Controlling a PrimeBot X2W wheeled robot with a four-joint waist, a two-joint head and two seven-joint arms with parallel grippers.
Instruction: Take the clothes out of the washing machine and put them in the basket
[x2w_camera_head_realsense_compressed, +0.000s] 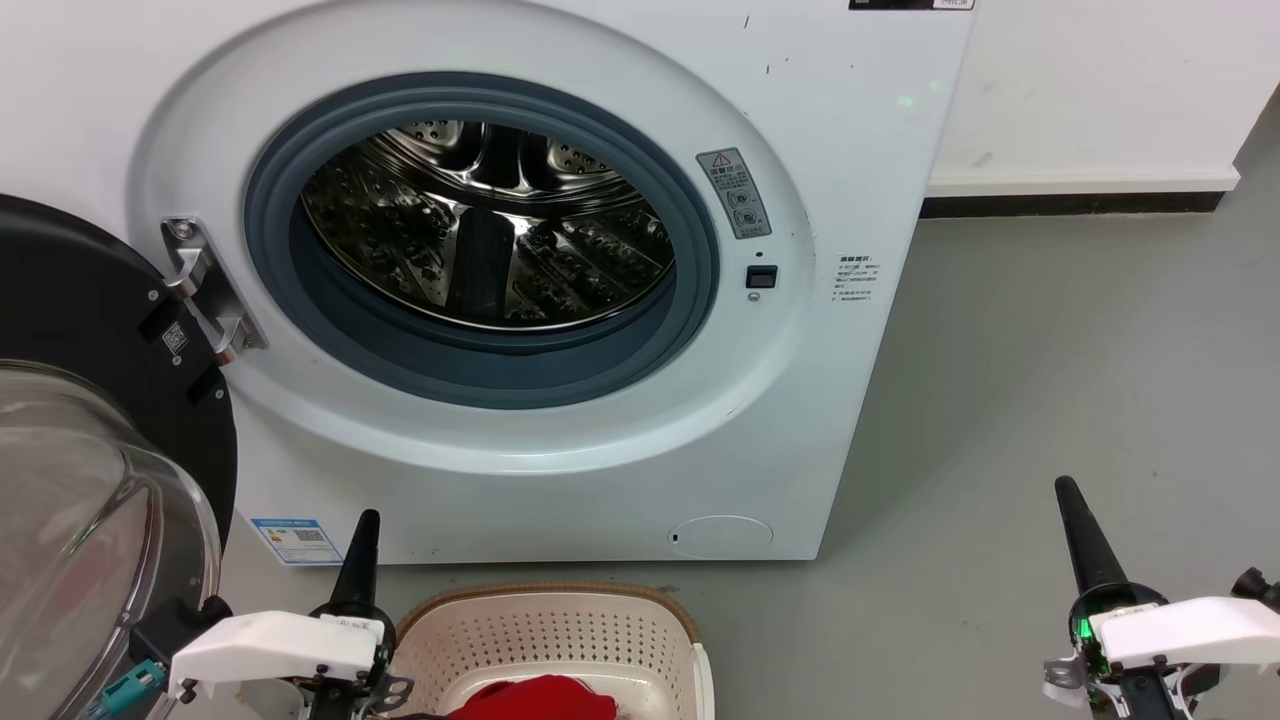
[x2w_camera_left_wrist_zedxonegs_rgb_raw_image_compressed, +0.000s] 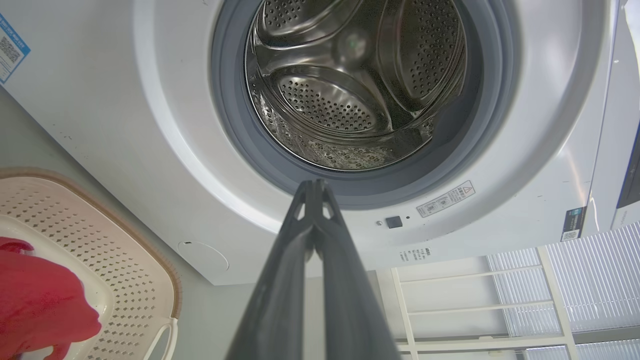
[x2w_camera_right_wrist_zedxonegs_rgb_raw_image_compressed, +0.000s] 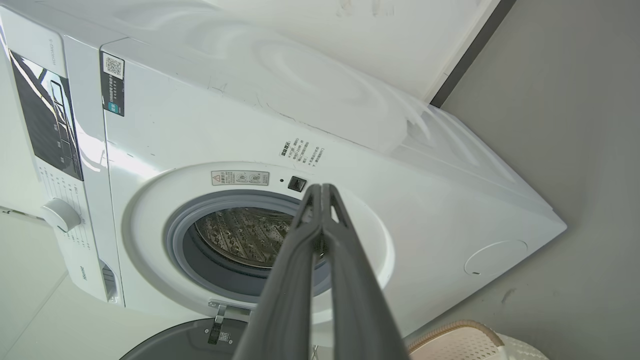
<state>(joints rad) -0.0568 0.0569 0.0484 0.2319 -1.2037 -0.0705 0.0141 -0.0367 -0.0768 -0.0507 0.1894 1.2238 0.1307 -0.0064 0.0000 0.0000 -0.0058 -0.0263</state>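
The white washing machine (x2w_camera_head_realsense_compressed: 560, 470) stands ahead with its door (x2w_camera_head_realsense_compressed: 90, 440) swung open to the left; its steel drum (x2w_camera_head_realsense_compressed: 490, 230) holds no fabric that I can see. Red clothes (x2w_camera_head_realsense_compressed: 545, 700) lie in the cream basket (x2w_camera_head_realsense_compressed: 560, 625) on the floor just before the machine, also seen as red clothes (x2w_camera_left_wrist_zedxonegs_rgb_raw_image_compressed: 40, 300) in the basket (x2w_camera_left_wrist_zedxonegs_rgb_raw_image_compressed: 125, 260). My left gripper (x2w_camera_head_realsense_compressed: 366, 525) is shut and empty, just left of the basket. My right gripper (x2w_camera_head_realsense_compressed: 1067, 492) is shut and empty over the bare floor at the right. Left gripper (x2w_camera_left_wrist_zedxonegs_rgb_raw_image_compressed: 315, 184) and right gripper (x2w_camera_right_wrist_zedxonegs_rgb_raw_image_compressed: 320, 187) tips are far apart.
Grey floor (x2w_camera_head_realsense_compressed: 1050, 380) spreads to the right of the machine, up to a white wall with a dark skirting (x2w_camera_head_realsense_compressed: 1070, 205). The open glass door stands close to my left arm. A white slatted rack (x2w_camera_left_wrist_zedxonegs_rgb_raw_image_compressed: 500, 300) shows in the left wrist view.
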